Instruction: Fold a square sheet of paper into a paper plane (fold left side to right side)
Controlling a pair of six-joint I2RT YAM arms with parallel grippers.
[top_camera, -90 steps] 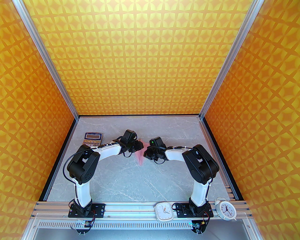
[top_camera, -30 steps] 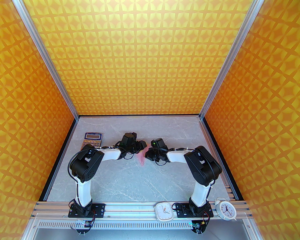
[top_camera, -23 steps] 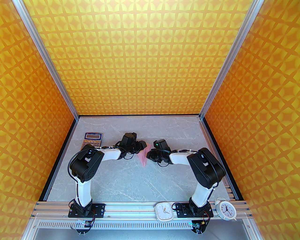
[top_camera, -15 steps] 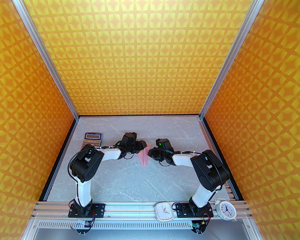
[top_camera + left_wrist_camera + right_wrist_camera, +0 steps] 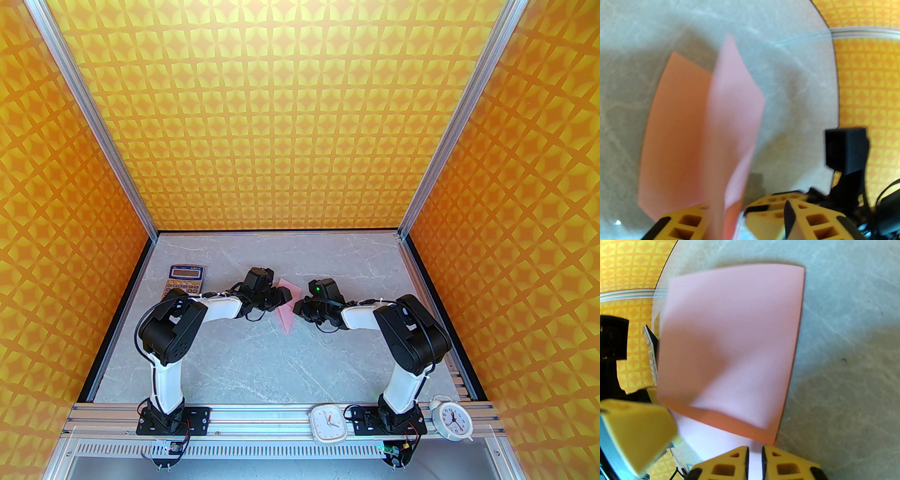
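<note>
Where the grey marbled worktop (image 5: pixel 262 365) sits inside orange-and-yellow patterned walls (image 5: pixel 300 140), a calculator (image 5: pixel 184 279) lies near the far left corner. Right of it, mid-worktop, the left gripper (image 5: pixel 284 295) meets the square sheet of paper (image 5: pixel 286 321). The right gripper (image 5: pixel 299 307) is just beside the sheet's right edge. A square white clock (image 5: pixel 328 424) and a round alarm clock (image 5: pixel 451 419) stand on the rail (image 5: pixel 262 415) at the near edge, toward the right.

Compared with half a second earlier, the right elbow sits further in from the right edge. A pink corner now shows beyond the left gripper.

The left wrist view establishes what the top view leaves unclear: the sheet is part-folded, with one flap raised and running down between spread fingers (image 5: pixel 679 222). The right wrist view shows that gripper's fingers (image 5: pixel 787 466) a narrow slit apart at the sheet's near edge. Whether they grip it cannot be told.
</note>
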